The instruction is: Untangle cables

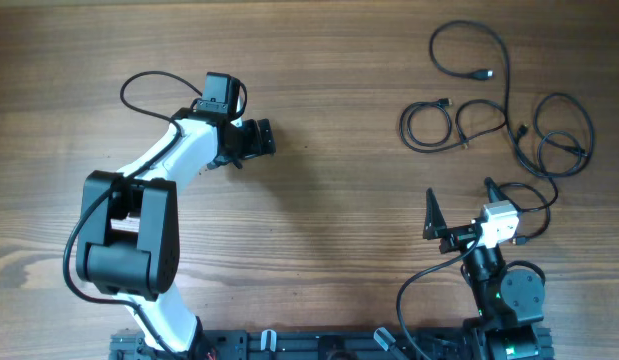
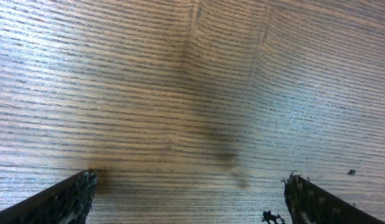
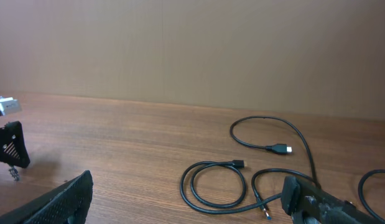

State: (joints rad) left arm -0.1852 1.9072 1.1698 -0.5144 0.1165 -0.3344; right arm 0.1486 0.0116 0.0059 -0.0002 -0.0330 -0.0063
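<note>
Cables (image 1: 507,95) lie in loose loops at far right of table (image 1: 339,80). Left gripper (image 1: 261,138) well apart, jaws spread, empty. Right gripper (image 1: 459,205) near the cables, jaws likewise spread, nothing held

Thin black cables (image 1: 508,95) were laid flat on the table (image 1: 319,80), far right. Loose loops were spread out and partly crossed. Small plugs (image 3: 280,149) were seen at the ends.
</note>
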